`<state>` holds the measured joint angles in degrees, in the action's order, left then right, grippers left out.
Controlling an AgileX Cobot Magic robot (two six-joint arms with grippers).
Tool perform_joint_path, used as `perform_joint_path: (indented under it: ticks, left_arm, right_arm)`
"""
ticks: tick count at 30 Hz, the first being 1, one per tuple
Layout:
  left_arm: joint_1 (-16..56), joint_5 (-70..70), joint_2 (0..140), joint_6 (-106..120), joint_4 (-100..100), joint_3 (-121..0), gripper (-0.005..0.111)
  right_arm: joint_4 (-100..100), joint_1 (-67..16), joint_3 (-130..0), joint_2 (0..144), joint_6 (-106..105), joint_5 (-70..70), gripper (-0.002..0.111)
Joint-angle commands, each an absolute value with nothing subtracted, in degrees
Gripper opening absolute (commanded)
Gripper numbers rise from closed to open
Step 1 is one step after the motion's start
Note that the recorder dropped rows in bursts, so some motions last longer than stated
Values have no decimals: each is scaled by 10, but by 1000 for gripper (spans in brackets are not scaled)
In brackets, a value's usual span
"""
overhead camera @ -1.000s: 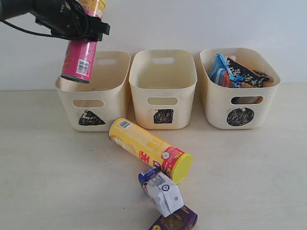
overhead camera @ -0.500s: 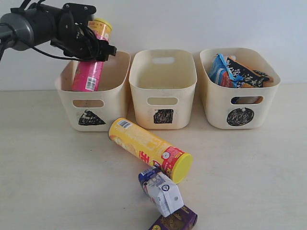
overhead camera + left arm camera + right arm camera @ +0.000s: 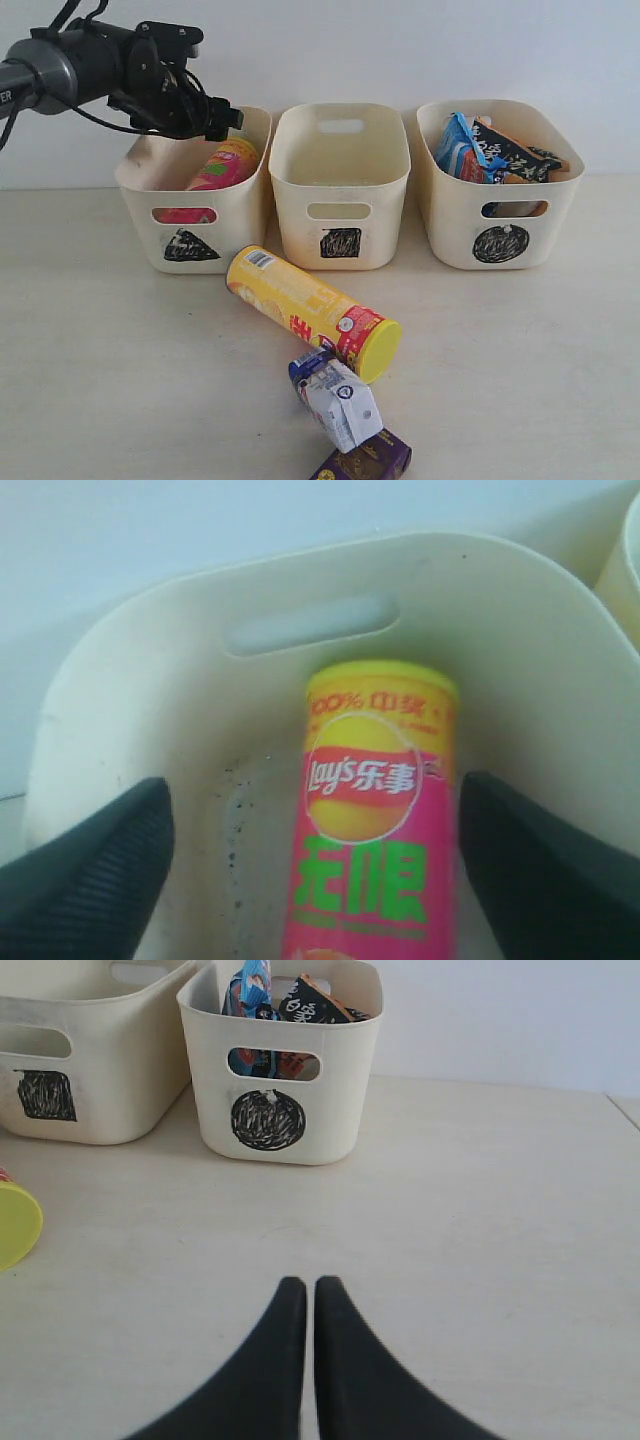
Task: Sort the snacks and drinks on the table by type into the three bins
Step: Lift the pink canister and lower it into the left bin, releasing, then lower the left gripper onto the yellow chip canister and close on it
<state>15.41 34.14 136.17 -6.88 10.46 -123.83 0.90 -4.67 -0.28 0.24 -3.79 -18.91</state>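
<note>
The pink chip tube [image 3: 222, 168] lies tilted inside the triangle bin [image 3: 228, 215], its yellow top against the far wall. My left gripper [image 3: 190, 108] hovers over that bin, open, its fingers [image 3: 110, 860] apart on either side of the pink tube [image 3: 375, 820] without touching it. On the table [image 3: 520, 350] lie the yellow tube [image 3: 310, 308], the white-and-purple carton [image 3: 340, 400] and the dark purple carton [image 3: 365, 460]. The blue bag [image 3: 458, 148] and the orange-trimmed dark bag [image 3: 510, 150] stand in the circle bin [image 3: 455, 220]. My right gripper [image 3: 312, 1282] is shut and empty, well above bare table.
The square bin [image 3: 380, 200] stands between the other two with nothing showing inside. All three bins line the back wall. The yellow tube's lid [image 3: 15, 1225] shows off to the side of my right gripper, with the circle bin [image 3: 340, 1090] beyond.
The left gripper lowered the pink tube into the triangle bin and let go of it. The tube dropped and now leans inside the bin; the jaws are apart.
</note>
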Motion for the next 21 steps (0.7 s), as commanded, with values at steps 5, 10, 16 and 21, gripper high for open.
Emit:
perform_joint_path:
  ticks: [5,10,16,21]
  left_arm:
    - [151,430,1301,83,103,-1243,55]
    - [151,501,1262,149,100,-1243,10]
    - [151,618,1230,274,47,-1236,4]
    - [151,643,1182,387,-44,-1171,4]
  right_arm:
    - [9,-45,0,0,-38,-185,0]
    - [9,-45,0,0,-38,-185,0]
    - [9,-45,0,0,-38,-185,0]
    - [9,-45,0,0,-38,-185,0]
